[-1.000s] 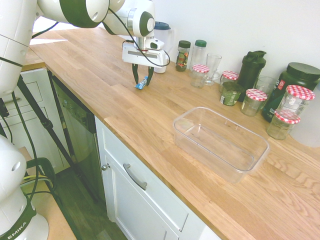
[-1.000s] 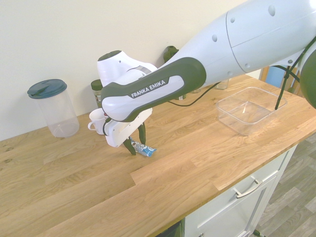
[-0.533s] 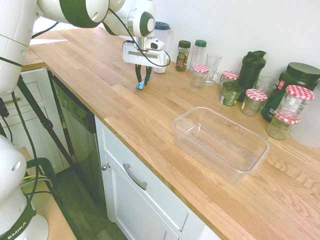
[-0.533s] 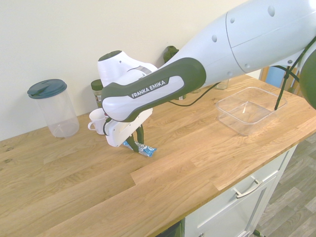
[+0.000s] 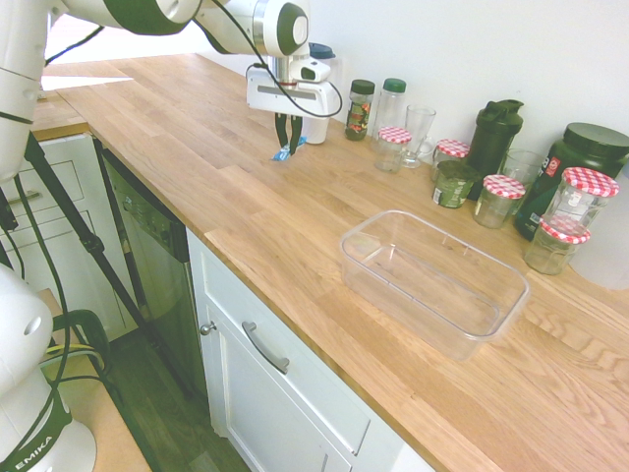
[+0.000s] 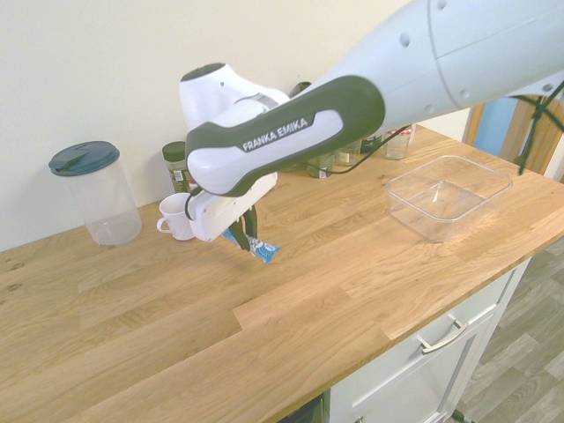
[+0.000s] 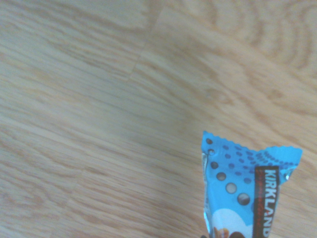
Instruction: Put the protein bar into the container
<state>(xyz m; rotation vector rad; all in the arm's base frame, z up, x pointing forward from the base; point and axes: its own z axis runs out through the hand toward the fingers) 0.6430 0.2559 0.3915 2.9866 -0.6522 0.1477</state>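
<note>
Bar (image 6: 264, 252) is pinched in your gripper (image 6: 247, 243), the two dark fingers drawn together on its bright blue wrapper. You have it over the far part of the wooden counter (image 5: 226, 187) in the first exterior view, seemingly just above the wood, with a wrapper end sticking out past the fingers. In your wrist view, that end shows a crimped edge, dark dots and a brown strip reading KIRKLAND.

Your clear tub (image 5: 405, 311) stands upright on the counter, well apart from the bar, its top open. Behind it, towards the wall, you have several glass jars with red-checked lids (image 5: 504, 186), one of them set on top of another. Among them are a dark green shaker (image 5: 494, 140), a small green jar (image 5: 453, 184) and a big dark tub with a black lid (image 5: 580, 167).

Nearer the gripper, along the wall, you can see a dark-lidded spice jar (image 5: 360, 110), a green-capped bottle (image 5: 390, 108) and a clear glass (image 5: 419, 128). From the second exterior view, you find a white mug (image 6: 177, 217) near the gripper, with a blue-lidded pitcher (image 6: 106, 198) on its other side.
</note>
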